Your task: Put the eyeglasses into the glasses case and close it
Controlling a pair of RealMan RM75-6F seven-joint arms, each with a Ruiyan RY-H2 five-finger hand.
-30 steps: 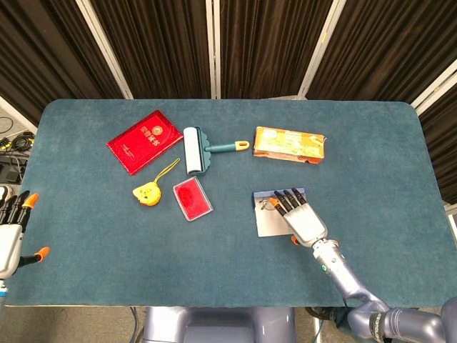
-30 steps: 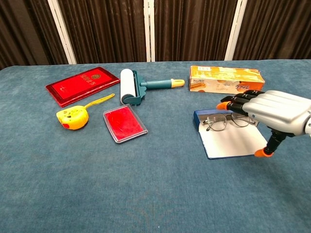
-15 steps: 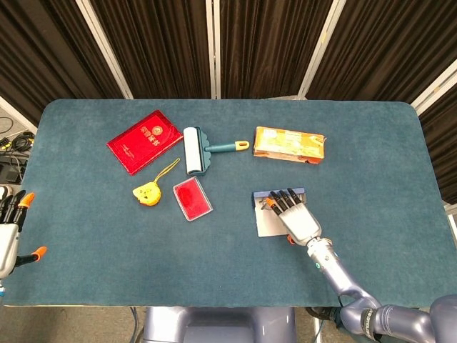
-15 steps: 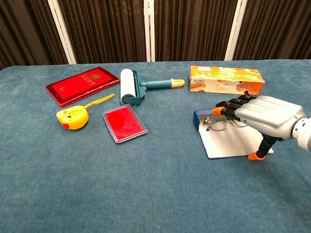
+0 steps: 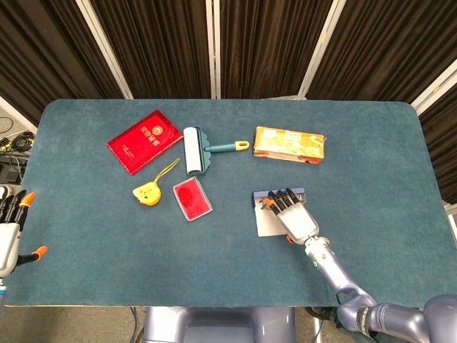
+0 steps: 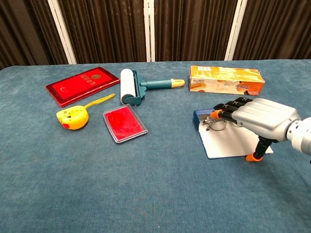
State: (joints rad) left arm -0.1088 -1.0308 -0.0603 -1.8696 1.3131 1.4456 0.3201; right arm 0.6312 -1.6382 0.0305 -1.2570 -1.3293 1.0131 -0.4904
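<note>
The glasses case lies open on the table's right half, with a blue tray at the back and a white flap spread toward me; in the head view the case sits just right of centre. The eyeglasses rest on the white flap just in front of the blue tray, only the left lens showing. My right hand lies flat over the rest of the glasses, fingers stretched leftward and thumb pointing down at the flap's near edge; the same hand covers most of the case from above. My left hand hovers open at the table's far left edge.
A red booklet, a teal lint roller, a yellow tape measure and a red card box lie on the left half. An orange carton sits just behind the case.
My right hand has slid left over the eyeglasses, hiding more of the frame. The case and the other objects stay put.
</note>
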